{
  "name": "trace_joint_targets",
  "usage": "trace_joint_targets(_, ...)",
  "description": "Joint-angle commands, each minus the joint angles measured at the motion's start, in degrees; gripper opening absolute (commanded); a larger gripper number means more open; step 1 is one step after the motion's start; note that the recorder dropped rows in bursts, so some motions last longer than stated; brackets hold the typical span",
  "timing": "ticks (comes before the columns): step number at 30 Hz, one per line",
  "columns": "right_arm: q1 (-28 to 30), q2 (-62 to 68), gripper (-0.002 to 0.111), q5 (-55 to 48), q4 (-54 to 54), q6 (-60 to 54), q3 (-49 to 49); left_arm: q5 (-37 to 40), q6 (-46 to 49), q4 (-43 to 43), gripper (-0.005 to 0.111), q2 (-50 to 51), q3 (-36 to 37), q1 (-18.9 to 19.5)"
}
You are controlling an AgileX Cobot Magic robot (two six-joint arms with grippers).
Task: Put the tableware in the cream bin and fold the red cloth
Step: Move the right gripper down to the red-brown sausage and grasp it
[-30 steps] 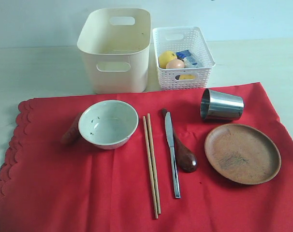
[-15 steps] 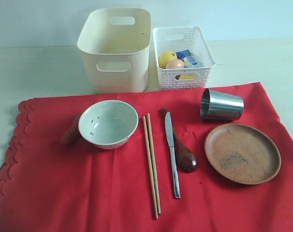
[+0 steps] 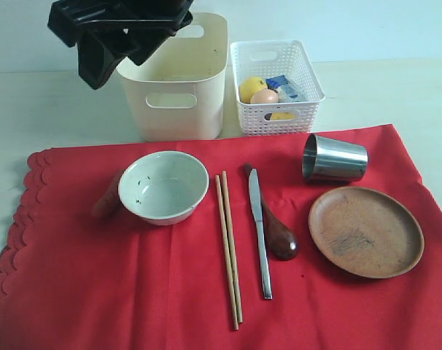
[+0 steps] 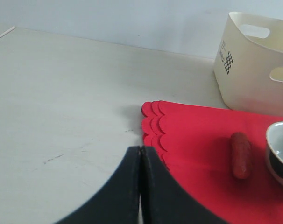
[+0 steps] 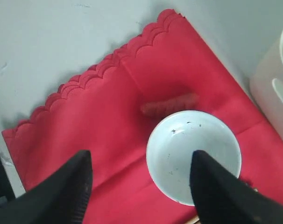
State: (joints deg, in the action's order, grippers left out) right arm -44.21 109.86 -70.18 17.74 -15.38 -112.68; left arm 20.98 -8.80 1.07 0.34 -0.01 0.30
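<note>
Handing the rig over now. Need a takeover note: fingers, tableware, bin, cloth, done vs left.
Left gripper: fingers shut, empty, by the cloth's scalloped edge.
Right gripper: fingers open, empty, above the bowl.
Bowl, chopsticks, knife, spoon, cup, plate: all on the cloth; cup on its side.
Done: nothing. Left: all tableware into the bin, then fold the cloth.
</note>
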Motion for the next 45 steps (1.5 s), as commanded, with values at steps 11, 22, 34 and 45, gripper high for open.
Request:
trace_joint_targets(11, -7.2, 0.6, 0.058, 0.2, -4.4, -3.2, -0.2, -0.4, -0.2, 0.0, 0.000, -0.3, 0.0, -0.2)
trace_joint_targets(22, -11.1, 6.1, 0.058, 8.4, -3.0, -29.5, -0.2, -0.4, -0.2, 0.0, 0.000, -0.3, 0.0, -0.2)
trace_joint_targets(34, -11.1, 18.2, 0.058, 15.7, -5.6, -36.9, -0.3, -0.4, -0.2, 0.0, 0.000, -0.3, 0.0, -0.2)
trace_joint_targets(45, -11.1, 25.8, 0.063, 19.5, -17.7, -38.6, -0.3, -0.4, -0.2, 0.0, 0.000, -0.3, 0.0, -0.2)
